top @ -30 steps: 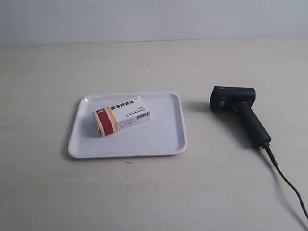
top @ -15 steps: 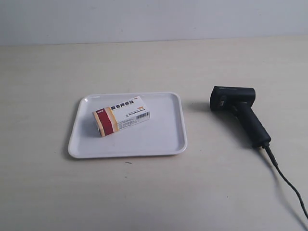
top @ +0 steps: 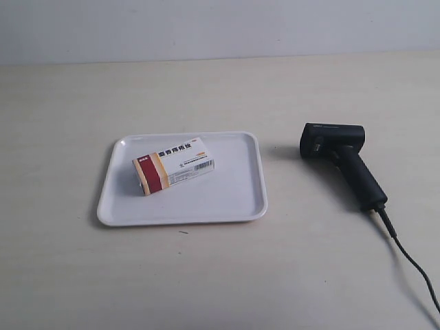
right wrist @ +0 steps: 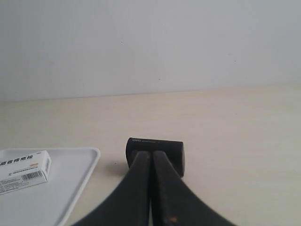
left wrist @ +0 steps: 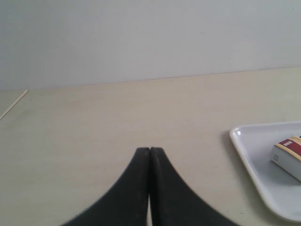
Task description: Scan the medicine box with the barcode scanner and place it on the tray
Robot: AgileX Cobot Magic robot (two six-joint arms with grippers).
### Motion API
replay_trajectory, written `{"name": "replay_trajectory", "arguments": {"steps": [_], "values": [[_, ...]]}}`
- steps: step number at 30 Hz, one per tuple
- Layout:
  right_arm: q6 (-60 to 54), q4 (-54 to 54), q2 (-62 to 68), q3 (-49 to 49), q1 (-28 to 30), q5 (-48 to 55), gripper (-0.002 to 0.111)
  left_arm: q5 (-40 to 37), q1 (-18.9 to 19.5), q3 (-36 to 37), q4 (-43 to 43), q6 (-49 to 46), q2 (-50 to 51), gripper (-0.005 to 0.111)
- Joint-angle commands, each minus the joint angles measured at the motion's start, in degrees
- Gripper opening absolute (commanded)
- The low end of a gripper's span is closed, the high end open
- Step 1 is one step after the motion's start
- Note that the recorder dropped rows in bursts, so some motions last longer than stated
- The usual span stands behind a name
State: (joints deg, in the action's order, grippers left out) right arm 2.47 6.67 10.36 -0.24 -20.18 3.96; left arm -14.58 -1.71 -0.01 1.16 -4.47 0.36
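The medicine box, white with a dark red and tan end, lies flat on the white tray. Its corner shows on the tray in the left wrist view, and the box on the tray in the right wrist view. The black barcode scanner lies on the table beside the tray, its cable trailing off. My left gripper is shut and empty, away from the tray. My right gripper is shut and empty, in front of the scanner head. Neither arm appears in the exterior view.
The pale wooden table runs back to a plain light wall. The scanner cable snakes toward the near corner of the exterior view's right.
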Motion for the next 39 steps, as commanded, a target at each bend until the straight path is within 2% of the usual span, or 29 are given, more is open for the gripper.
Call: {"name": "replay_trajectory", "arguments": {"steps": [1,12,14,19,24,39], "values": [[0.70,-1.12,-0.58,0.24,0.20,-0.41,0.000,0.04,0.16,0.01,-0.54,0.48,-0.36,0.002],[0.57,-1.12,-2.36,0.24,0.94,-1.56,0.000,-0.05,0.16,0.01,-0.54,0.37,-0.36,0.002],[0.57,-1.12,-4.15,0.24,3.39,-1.31,0.000,-0.05,0.16,0.01,-0.54,0.37,-0.36,0.002],[0.57,-1.12,-10.36,0.24,13.65,-0.15,0.000,-0.05,0.16,0.01,-0.54,0.37,-0.36,0.002],[0.57,-1.12,-10.36,0.24,17.54,0.90,0.000,-0.05,0.16,0.01,-0.54,0.37,-0.36,0.002],[0.57,-1.17,-10.36,0.24,18.14,1.44,0.000,-0.05,0.16,0.01,-0.44,0.38,-0.36,0.002]]}}
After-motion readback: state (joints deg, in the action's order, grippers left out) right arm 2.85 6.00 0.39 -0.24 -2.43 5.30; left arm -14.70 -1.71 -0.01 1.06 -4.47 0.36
